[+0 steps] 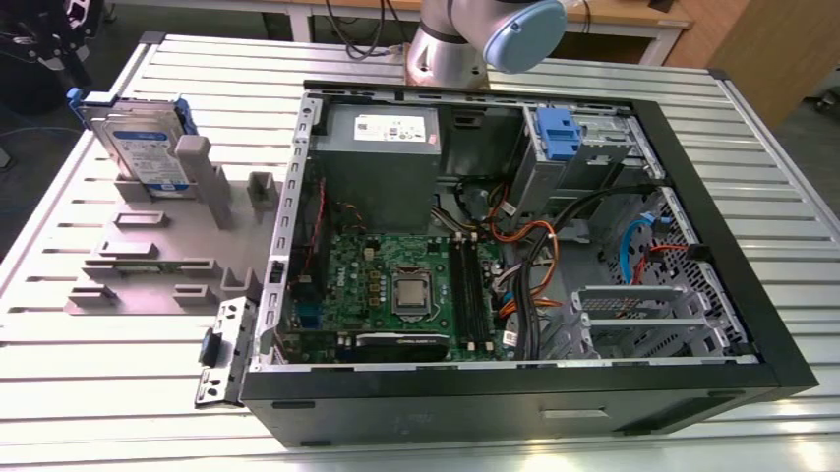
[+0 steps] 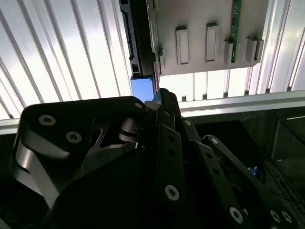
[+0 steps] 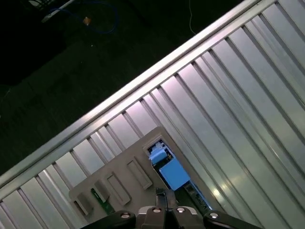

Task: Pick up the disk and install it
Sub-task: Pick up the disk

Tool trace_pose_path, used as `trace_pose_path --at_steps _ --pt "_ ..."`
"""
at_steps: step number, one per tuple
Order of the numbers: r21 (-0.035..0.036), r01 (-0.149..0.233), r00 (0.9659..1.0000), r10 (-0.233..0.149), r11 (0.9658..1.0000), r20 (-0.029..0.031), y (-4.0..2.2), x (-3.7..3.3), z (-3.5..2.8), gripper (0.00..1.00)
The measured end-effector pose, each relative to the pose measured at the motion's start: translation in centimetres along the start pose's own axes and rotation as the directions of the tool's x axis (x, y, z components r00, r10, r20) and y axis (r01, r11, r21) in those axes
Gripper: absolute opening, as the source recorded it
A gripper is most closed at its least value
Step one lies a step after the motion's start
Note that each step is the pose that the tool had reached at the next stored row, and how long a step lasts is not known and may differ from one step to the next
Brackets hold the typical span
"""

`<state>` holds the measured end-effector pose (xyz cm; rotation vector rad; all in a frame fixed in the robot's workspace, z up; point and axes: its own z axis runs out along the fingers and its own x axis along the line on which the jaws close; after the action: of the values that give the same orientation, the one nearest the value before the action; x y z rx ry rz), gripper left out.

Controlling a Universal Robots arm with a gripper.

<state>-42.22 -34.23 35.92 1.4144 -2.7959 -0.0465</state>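
Note:
The disk (image 1: 138, 143) stands on edge in a grey holder (image 1: 157, 246) on the table, at the exterior view's left. It is silver with a white-and-blue label and a blue carrier. In the first wrist view its blue carrier end (image 3: 170, 172) lies just ahead of my gripper (image 3: 165, 193), whose fingers meet at the tips and hold nothing. In the second wrist view the same blue end (image 2: 142, 89) sits right beside my gripper (image 2: 162, 95). The gripper hovers above the disk without touching it. Its dark body (image 1: 39, 44) shows at the top left corner of the exterior view.
An open computer case (image 1: 525, 246) fills the table's middle and right, with a grey power supply (image 1: 381, 128), a motherboard and cables inside. A blue latch (image 1: 558, 133) sits on the drive cage at the far side. The grey holder (image 3: 119, 176) lies near the table edge (image 3: 143, 81).

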Motion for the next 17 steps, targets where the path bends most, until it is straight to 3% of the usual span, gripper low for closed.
trace_pose_path --at_steps 6,13,17 --pt "-0.0005 0.094 0.9956 -0.094 0.9956 -0.0025 0.00 0.00 0.13 0.11" --pt "0.0008 0.117 0.9931 -0.117 0.9931 -0.0028 0.67 -0.85 0.37 0.11" --pt "0.0005 0.185 0.9827 -0.185 0.9827 -0.0046 0.66 -0.85 0.56 0.11"
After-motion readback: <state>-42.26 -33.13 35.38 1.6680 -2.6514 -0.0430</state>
